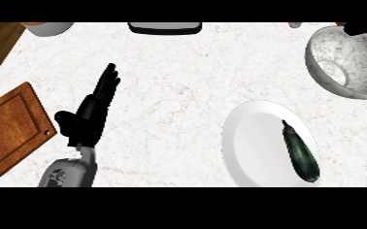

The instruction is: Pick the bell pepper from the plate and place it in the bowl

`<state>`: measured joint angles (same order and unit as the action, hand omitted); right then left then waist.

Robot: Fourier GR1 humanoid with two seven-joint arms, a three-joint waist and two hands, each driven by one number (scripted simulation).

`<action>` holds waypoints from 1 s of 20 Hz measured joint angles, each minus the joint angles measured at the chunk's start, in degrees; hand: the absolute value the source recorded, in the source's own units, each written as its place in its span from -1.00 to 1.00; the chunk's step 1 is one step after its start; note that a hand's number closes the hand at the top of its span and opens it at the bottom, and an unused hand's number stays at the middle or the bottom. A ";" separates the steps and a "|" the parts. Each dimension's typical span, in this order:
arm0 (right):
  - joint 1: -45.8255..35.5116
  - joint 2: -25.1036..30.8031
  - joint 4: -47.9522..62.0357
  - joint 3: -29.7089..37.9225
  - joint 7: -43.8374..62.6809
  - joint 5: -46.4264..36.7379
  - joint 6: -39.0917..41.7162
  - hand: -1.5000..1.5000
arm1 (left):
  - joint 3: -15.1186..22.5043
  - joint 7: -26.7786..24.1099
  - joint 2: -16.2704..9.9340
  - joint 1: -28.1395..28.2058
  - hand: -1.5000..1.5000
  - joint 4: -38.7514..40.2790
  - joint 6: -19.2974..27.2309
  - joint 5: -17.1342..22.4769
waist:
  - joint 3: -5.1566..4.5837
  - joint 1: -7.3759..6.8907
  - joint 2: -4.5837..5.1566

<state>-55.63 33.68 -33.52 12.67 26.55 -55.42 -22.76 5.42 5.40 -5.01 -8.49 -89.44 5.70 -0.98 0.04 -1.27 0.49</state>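
Your left hand [90, 111] rests at nine o'clock, fingers straight, holding nothing; the dark vegetable [300, 153] lies on the plate [247, 145] at four o'clock.

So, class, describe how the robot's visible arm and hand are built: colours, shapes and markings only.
Only the left hand shows in full: black, with slim segmented fingers and a shorter thumb to one side. It joins a narrow wrist and a rounded, light grey forearm with small dark markings. No cables or sleeve are visible.

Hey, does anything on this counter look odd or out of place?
Yes: the white oval plate holds a long dark green vegetable that looks like an eggplant, not a bell pepper. The marbled grey bowl sits upright.
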 measured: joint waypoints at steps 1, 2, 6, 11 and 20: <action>0.20 0.08 1.54 0.44 -1.07 0.14 -1.04 1.00 | -0.34 -0.01 -0.23 -0.45 0.00 0.38 -0.38 0.19 | 0.01 0.01 0.01; 0.44 0.16 3.07 0.88 -1.68 0.25 -1.86 1.00 | -0.22 -0.04 -0.18 -0.17 0.00 0.11 -0.43 0.08 | 0.01 -0.03 0.01; 2.19 1.33 7.64 5.28 -7.29 5.20 -0.98 -1.00 | -0.60 -1.05 -0.25 0.31 0.00 0.62 -0.77 0.18 | 0.04 -0.09 0.11; 3.87 1.35 11.67 10.25 -15.47 11.77 2.63 -1.00 | -0.39 -0.14 0.28 -0.42 0.00 0.34 -0.56 -0.05 | 0.10 -0.14 0.16; 4.99 0.75 9.56 17.00 -30.53 20.79 0.15 -1.00 | -0.61 -0.20 0.79 -0.75 0.00 1.03 -0.26 -0.59 | 0.07 0.30 -0.11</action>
<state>-50.63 34.44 -23.96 29.66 -3.98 -34.62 -22.61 4.81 5.19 -4.22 -9.24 -88.41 5.44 -1.58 0.11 -0.97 0.38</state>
